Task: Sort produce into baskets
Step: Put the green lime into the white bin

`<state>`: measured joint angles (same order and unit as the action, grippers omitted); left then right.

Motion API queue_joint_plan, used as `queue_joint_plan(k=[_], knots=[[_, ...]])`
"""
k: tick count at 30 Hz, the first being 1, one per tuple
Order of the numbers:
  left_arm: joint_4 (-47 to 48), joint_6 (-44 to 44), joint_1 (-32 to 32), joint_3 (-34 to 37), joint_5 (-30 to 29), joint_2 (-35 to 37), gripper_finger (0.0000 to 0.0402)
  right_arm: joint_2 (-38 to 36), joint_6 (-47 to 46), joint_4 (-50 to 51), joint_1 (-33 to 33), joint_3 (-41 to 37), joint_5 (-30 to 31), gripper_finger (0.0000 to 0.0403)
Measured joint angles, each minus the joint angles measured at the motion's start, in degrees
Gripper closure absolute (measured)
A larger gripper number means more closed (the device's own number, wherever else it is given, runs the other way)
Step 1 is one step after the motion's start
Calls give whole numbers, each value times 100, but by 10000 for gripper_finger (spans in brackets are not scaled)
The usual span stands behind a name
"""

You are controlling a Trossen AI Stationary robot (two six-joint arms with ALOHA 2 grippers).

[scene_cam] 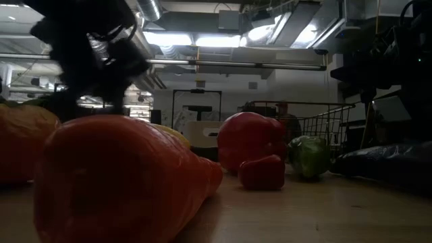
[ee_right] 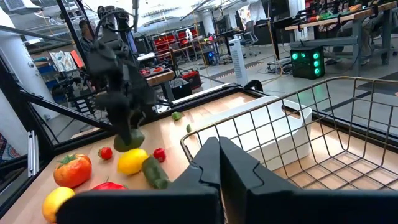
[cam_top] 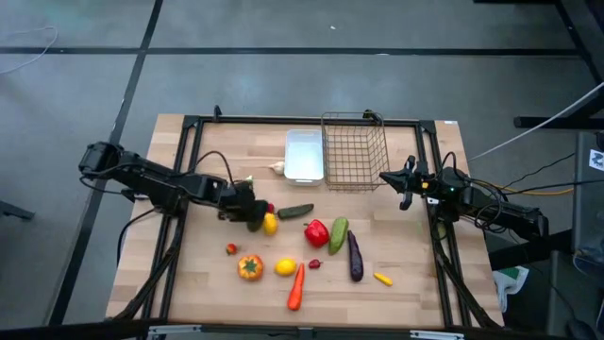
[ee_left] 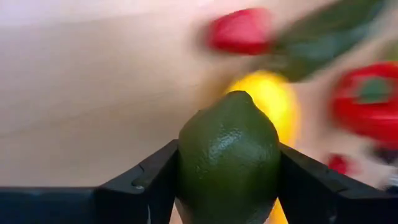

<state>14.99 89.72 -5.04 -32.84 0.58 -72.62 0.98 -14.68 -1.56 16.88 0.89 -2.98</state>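
My left gripper [cam_top: 253, 220] is shut on a dark green lime [ee_left: 229, 155] at the table's middle left, right beside a yellow lemon [cam_top: 271, 224]. The right wrist view shows the lime [ee_right: 129, 138] just over that lemon [ee_right: 132, 160]. My right gripper [cam_top: 401, 189] is shut and empty at the near right corner of the wire basket [cam_top: 354, 151]. The white tray [cam_top: 304, 156] stands left of the basket. The red pepper [cam_top: 316, 231], green cucumber [cam_top: 338, 234], eggplant [cam_top: 355, 257], carrot [cam_top: 296, 286], orange tomato [cam_top: 250, 267] and a second lemon [cam_top: 285, 267] lie on the table. My left gripper pinches the lime by its two opposite sides [ee_left: 186, 163] between its two fingers [ee_left: 149, 180]. The lime's pointed end faces away from the gripper. In the right wrist view the fingers come from above, pointing down. The lime sits just over the yellow lemon; whether it touches it, I cannot tell.
A dark cucumber [cam_top: 295, 211], small red pieces [cam_top: 231, 248] [cam_top: 314, 263] and a small yellow chilli [cam_top: 382, 279] lie around. A pale small piece [cam_top: 276, 168] lies left of the tray. A black frame [cam_top: 189, 127] rims the table. Bare wood shows at the near left.
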Motion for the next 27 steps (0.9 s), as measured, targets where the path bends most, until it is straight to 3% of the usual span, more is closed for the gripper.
queue_joint_plan(k=[9, 18, 21, 27], knots=[[-2029, -876, 912, 0, -145, 0, 185, 0, 0, 0, 0, 0, 0, 400], [-3384, -2345, 1677, 0, -1446, -99, 175, 2, 0, 0, 0, 0, 0, 400], [-4141, -3002, 1799, 0, -1752, -361, 175, 0, 0, -1, 0, 0, 1, 400], [-5541, -3976, 1871, -7, -1788, -1287, 174, 0, 0, 0, 0, 2, 0, 400]])
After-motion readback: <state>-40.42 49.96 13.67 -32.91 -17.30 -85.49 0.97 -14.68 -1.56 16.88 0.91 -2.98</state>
